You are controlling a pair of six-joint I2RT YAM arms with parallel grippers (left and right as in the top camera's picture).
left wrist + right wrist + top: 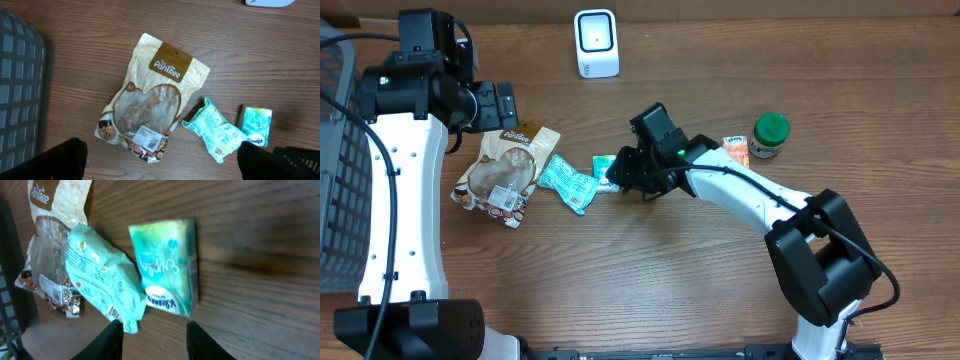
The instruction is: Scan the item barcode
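Overhead, scanner: white scanner [596, 43] stands at the far edge of the bench [650, 280].
Overhead, tissue pack: teal tissue pack [605, 167] lies flat mid-bench, well apart from the scanner and just beside a snack packet [567, 182].
Overhead, right fingers: right fingers [623, 176] are at the pack's right edge; their spread cannot be read from above.
Overhead, left fingers: left fingers [504, 105] hover just beyond the PanTree pouch [503, 170], near the grey basket [335, 170].
Overhead, others: orange packet [736, 150] and green-lidded jar [770, 135] sit side by side at right.
Left wrist, left fingers: spread wide, nothing between them, pouch below.
Left wrist, tissue pack: lower right, beside the snack packet, whose barcode faces up.
Right wrist, right fingers: apart and empty, tips just short of the tissue pack's near end; contact cannot be told.
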